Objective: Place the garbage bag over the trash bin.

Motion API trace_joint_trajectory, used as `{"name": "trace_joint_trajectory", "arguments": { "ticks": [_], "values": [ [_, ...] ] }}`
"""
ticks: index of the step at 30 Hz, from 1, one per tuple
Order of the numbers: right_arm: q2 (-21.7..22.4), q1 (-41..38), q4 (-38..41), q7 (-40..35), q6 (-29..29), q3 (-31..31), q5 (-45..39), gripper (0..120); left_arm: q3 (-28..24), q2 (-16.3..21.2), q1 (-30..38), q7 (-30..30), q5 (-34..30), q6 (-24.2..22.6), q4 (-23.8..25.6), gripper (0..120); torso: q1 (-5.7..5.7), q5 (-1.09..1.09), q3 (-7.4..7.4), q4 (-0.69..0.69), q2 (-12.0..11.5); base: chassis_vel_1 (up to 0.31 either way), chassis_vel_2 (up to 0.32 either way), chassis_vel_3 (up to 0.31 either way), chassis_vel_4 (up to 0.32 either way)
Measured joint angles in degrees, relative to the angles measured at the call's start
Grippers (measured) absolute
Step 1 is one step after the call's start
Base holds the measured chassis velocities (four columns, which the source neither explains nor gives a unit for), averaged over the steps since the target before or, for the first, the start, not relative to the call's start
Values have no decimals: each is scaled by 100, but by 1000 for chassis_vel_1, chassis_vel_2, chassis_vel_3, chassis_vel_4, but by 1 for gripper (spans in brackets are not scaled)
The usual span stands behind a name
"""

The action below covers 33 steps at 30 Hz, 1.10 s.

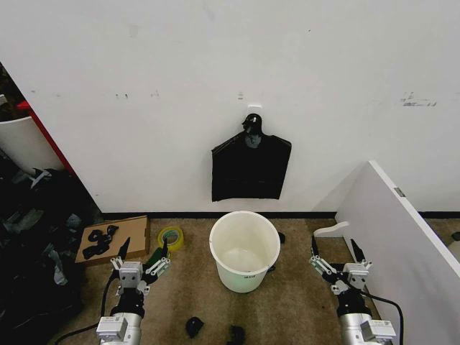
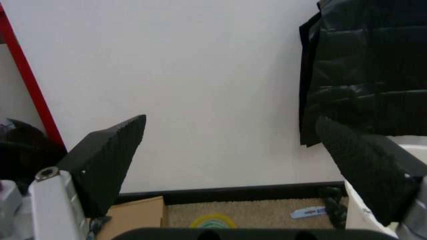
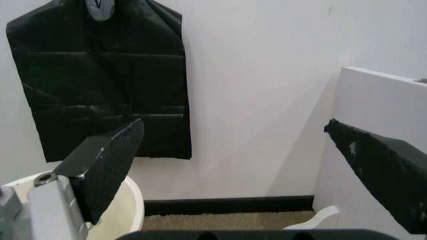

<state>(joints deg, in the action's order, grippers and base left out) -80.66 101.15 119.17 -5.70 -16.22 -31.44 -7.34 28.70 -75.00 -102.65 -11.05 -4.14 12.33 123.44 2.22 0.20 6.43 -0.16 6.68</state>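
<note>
The trash bin [image 1: 244,250] is a white round bucket standing upright and empty on the carpet near the wall, with a small dark label low on its side. Its edge also shows in the right wrist view [image 3: 125,207]. The garbage bag, in a flat bundle of black bags [image 1: 251,169], gathered to a knot, hangs on the wall above the bin. My left gripper [image 1: 145,249] is open, low and left of the bin. My right gripper [image 1: 333,248] is open, low and right of it. Both are empty and apart from the bin.
A cardboard sheet [image 1: 115,239] with black scraps and a yellow-green tape roll [image 1: 170,236] lie left of the bin. A white slanted panel [image 1: 402,230] stands at the right. Small black scraps [image 1: 194,327] lie on the carpet in front. Dark clutter [image 1: 36,237] fills the left side.
</note>
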Motion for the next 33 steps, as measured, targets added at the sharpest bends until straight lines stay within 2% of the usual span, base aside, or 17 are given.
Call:
{"name": "trace_joint_trajectory", "arguments": {
  "ticks": [4,9,12,14,15,16,20,23,25,30,33],
  "values": [
    [161,-176,-86,36,137,82,-330,100,47,7,-13,34,-53,49,-14,100,0,0,0,-1,0,0,0,0,0],
    [508,-802,-377,156,451,237,-939,100,80,29,-76,83,-218,78,53,100,0,0,0,1,0,0,0,0,0],
    [793,-1422,-723,398,614,294,-1784,100,64,125,-30,130,-362,73,76,100,0,2,1,6,0,0,0,0,0],
    [932,-1708,-822,582,800,314,-2510,100,59,217,50,154,-410,67,16,100,1,-2,1,-9,0,0,0,0,0],
    [1006,-1919,-864,684,945,353,-2924,100,83,224,30,165,-436,80,-5,100,1,-3,1,-3,0,0,0,0,0],
    [1006,-1919,-864,684,945,353,-2924,100,83,224,30,165,-436,80,-5,100,1,-3,1,-3,0,0,0,0,0],
    [1163,-2820,-1086,861,1529,738,-4422,100,141,197,-115,197,-472,188,6,100,0,0,1,3,0,0,0,0,0],
    [1163,-3489,-1383,976,1905,1066,-5326,100,163,159,-181,195,-471,224,53,100,1,-2,1,2,0,0,0,0,0],
    [1153,-3578,-1450,999,1940,1109,-5406,100,166,154,-191,195,-470,224,64,100,1,-2,1,1,0,0,0,0,0],
    [905,-4562,-2406,1232,2152,1559,-6100,100,182,98,-313,184,-431,224,168,100,1,1,1,-1,-1,0,0,0,0],
    [766,-4817,-2630,1341,2186,1641,-6194,100,182,72,-328,160,-403,222,179,100,1,-2,1,0,0,0,0,0,0]
  ]
}}
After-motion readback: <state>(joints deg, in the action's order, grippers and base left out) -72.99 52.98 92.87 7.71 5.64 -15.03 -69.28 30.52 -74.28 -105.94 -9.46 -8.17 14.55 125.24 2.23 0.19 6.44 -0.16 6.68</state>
